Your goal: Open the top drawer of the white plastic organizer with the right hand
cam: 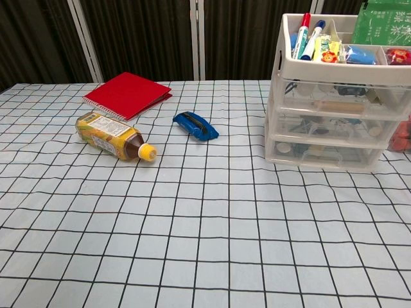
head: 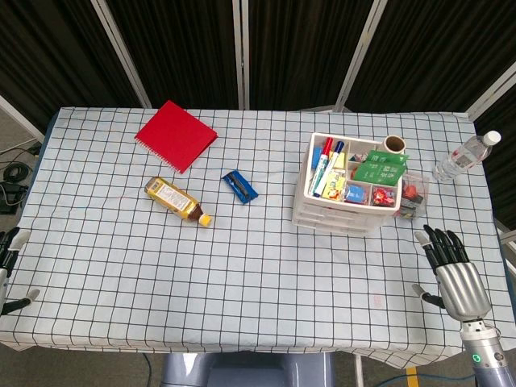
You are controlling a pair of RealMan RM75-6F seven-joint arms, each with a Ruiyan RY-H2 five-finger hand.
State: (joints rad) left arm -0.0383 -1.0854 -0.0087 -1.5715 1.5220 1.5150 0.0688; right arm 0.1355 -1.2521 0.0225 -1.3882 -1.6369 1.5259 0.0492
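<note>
The white plastic organizer [head: 348, 187] stands toward the table's right side, its open tray crowded with markers [head: 326, 165] and small packets, three clear drawers stacked below. It looks light and likely to slide when pulled, so the top drawer [cam: 340, 96] is best hooked at its front lip, gently. The right hand [head: 453, 272] hovers near the table's front right edge, well apart from the organizer, fingers spread, holding nothing.
</note>
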